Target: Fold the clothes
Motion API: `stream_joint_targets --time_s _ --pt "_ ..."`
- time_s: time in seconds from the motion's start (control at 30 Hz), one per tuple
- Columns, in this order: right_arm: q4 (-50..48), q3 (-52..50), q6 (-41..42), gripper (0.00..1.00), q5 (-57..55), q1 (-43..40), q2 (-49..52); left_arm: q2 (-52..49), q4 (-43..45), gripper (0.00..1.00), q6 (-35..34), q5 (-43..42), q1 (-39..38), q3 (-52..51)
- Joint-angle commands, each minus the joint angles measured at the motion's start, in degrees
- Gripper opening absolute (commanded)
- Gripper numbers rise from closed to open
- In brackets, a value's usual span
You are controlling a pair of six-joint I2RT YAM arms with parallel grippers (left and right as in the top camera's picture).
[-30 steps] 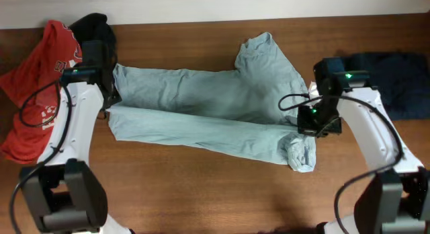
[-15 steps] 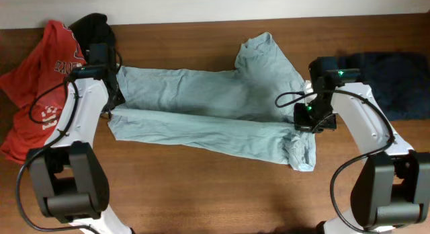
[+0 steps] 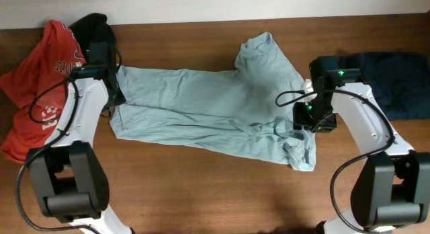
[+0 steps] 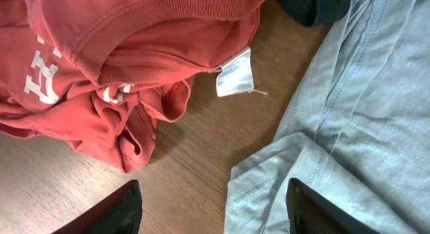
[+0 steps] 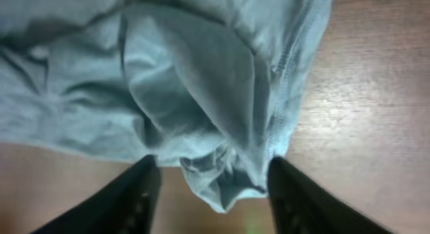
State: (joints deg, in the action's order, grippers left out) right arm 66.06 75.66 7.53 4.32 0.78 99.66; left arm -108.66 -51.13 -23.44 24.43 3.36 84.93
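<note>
Both claws are hanging released, the left gripper (image 4: 222, 208) over a corner and the right gripper (image 5: 215, 193) over the bunched end of the grey-blue T-shirt (image 3: 201, 106), which is lying half-folded across the table (image 3: 201, 200). Closing on that bunch is likely risking extra layers being pinched and dragged crooked.

The front of the table (image 3: 201, 193) is bare wood, easy to reach across. The grey-blue shirt (image 3: 201, 106) fills the middle. Red clothes (image 3: 27, 72) crowd the left edge, a dark heap (image 3: 396, 86), maybe navy, the right.
</note>
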Motion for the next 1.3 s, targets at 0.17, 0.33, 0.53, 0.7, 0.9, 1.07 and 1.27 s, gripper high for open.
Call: stream_joint_targets --time_s 0.17,0.33,0.53,0.7,0.9,1.07,1.27 --pt "1.81 1.6 0.24 0.6 1.46 -0.42 0.46 -0.5 1.2 0.7 1.99 -1.99 0.07 1.44" --pt "6.05 6.6 2.58 0.58 3.26 -0.35 0.0 -0.5 -0.02 0.7 4.55 -7.52 0.02 6.78" --pt "11.34 6.6 2.58 0.53 4.46 3.15 -0.61 -0.5 -3.21 0.7 7.76 -14.14 0.02 10.08" --pt "8.72 5.95 3.15 0.52 4.02 8.74 -0.63 -0.5 -3.48 0.66 12.55 -18.95 0.02 10.05" --pt "3.41 7.04 6.51 0.52 3.8 12.46 -1.36 -0.13 -2.69 0.65 22.25 -26.8 -1.05 10.51" --pt "-0.2 10.54 6.38 0.77 2.97 12.55 -1.9 1.27 -3.28 0.66 22.14 -27.28 -2.21 13.46" --pt "-11.78 12.44 5.4 0.96 -0.72 12.41 -1.68 -0.02 -0.02 0.84 21.38 -28.11 -2.36 19.3"
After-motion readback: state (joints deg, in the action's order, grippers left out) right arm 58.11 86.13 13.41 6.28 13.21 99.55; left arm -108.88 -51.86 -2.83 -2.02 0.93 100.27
